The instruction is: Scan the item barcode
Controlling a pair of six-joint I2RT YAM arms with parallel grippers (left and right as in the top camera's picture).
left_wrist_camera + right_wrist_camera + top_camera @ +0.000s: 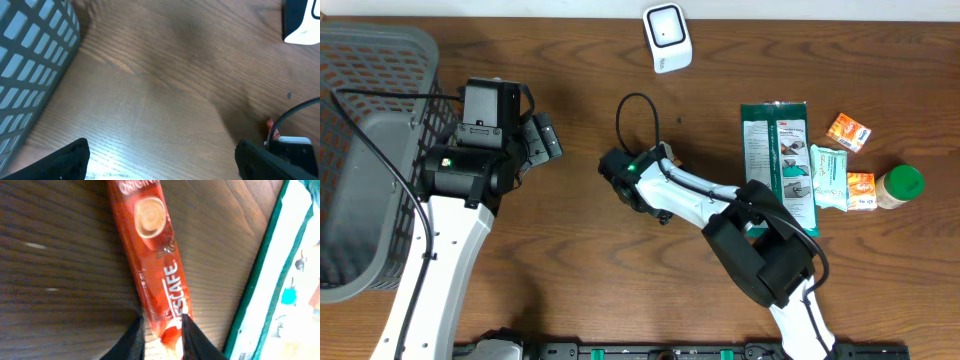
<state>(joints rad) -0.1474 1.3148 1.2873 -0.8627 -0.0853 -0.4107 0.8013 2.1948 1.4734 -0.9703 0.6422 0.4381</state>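
Observation:
The item is a red Nescafe coffee stick (152, 245) that runs up and to the left from my right gripper (162, 320) in the right wrist view. The jaws stand a little apart on either side of its near end, and a sliver of table shows between the left finger and the stick. In the overhead view the stick is hidden under the right arm (760, 250). The white scanner (666, 38) stands at the table's far edge and also shows in the left wrist view's top right corner (300, 22). My left gripper (542, 140) (167, 165) is wide open over bare wood.
A grey mesh basket (370, 150) (30, 60) fills the left side. To the right lie a green packet (775, 150) (280, 280), a pale wipes pack (828, 178), small orange boxes (848, 131) and a green-lidded jar (900, 186).

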